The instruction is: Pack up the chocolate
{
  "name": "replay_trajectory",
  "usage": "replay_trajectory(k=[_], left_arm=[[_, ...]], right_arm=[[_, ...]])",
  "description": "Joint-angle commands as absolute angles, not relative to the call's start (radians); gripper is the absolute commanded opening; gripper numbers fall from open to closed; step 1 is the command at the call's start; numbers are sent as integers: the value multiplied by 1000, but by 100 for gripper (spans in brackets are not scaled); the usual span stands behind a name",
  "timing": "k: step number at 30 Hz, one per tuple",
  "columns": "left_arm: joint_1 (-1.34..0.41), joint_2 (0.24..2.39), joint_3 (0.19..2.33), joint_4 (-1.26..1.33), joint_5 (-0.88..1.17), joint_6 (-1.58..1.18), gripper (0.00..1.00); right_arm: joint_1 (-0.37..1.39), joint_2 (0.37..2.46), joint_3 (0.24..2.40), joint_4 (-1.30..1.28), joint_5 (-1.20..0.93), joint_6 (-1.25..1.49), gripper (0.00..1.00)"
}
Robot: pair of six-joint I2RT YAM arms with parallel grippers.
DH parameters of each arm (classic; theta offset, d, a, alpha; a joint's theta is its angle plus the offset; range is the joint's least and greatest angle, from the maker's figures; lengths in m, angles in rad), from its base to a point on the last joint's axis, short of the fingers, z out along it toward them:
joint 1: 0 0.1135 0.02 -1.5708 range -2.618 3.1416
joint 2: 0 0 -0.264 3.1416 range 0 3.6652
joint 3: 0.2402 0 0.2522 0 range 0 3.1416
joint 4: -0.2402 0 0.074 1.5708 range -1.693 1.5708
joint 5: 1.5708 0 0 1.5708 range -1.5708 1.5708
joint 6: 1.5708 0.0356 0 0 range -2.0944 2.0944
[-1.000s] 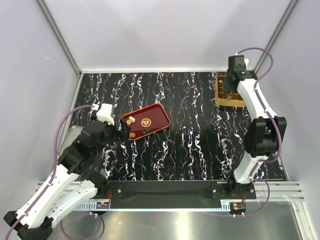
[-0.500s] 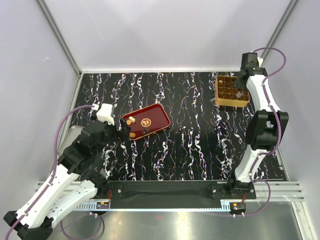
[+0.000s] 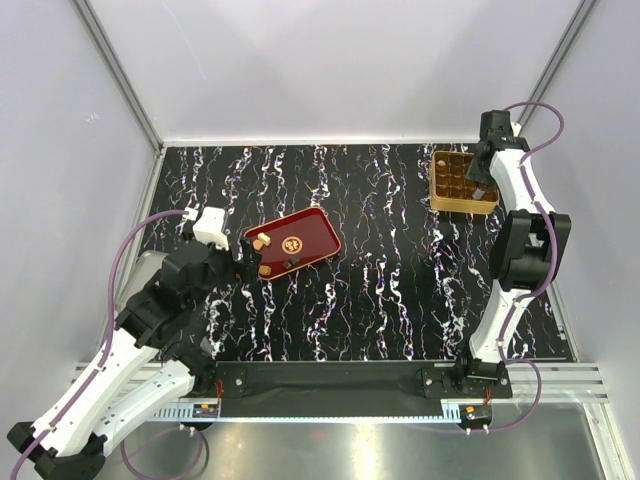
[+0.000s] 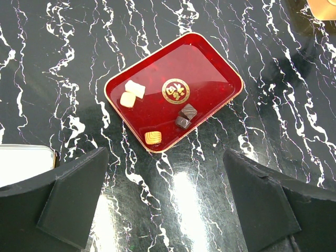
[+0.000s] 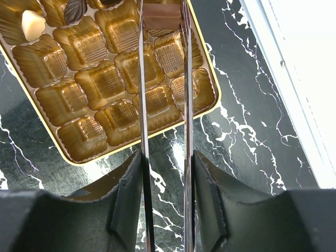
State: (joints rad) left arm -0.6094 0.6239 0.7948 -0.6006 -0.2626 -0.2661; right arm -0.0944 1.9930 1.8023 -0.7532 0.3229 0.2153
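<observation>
The red tray (image 4: 210, 73) lies left of centre on the black marble table and shows in the top view too (image 3: 310, 232). On it sit two pale chocolates (image 4: 131, 93), two dark ones (image 4: 185, 116) and a tan one (image 4: 153, 137). My left gripper (image 4: 165, 157) is open and empty, hovering just left of the tray. My right gripper (image 5: 162, 13) has long metal blades opening around a brown chocolate (image 5: 161, 21), held over the right side of the golden compartment box (image 5: 79, 152). The box (image 3: 446, 198) holds a white piece (image 5: 32, 24) and a dark piece (image 5: 75, 9).
A white-silver container (image 4: 23, 163) lies at the table's left edge beside my left arm. The enclosure's white walls and metal posts stand close behind and to the right of the golden box (image 5: 294, 79).
My right gripper has moved right and slightly back, from over the box's left side to over its right side. The left arm and red tray have not moved.
</observation>
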Motion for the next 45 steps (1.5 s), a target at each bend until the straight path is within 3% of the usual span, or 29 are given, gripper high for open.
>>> replay_trajectory(k=[1,13,19,33,45], left_arm=[[-609,634,801,-561,-261,-261,99],[-609,627,801,-563,-265,-262,99],[-609,621,801,-563,-270,-262,99],[-607,618,802,-565,-278,-264,99],[-607,611,801,-563,-279,-264,99]], right_arm=[[-95,1982,1848,-727,353,199,47],[-94,1950,1890,-785,361,192,53],[-23,1833,1826,-758,247,210,52],[645,1651,1508,-441,106,109,49],[874,1791,1488,-325,11,6,49]])
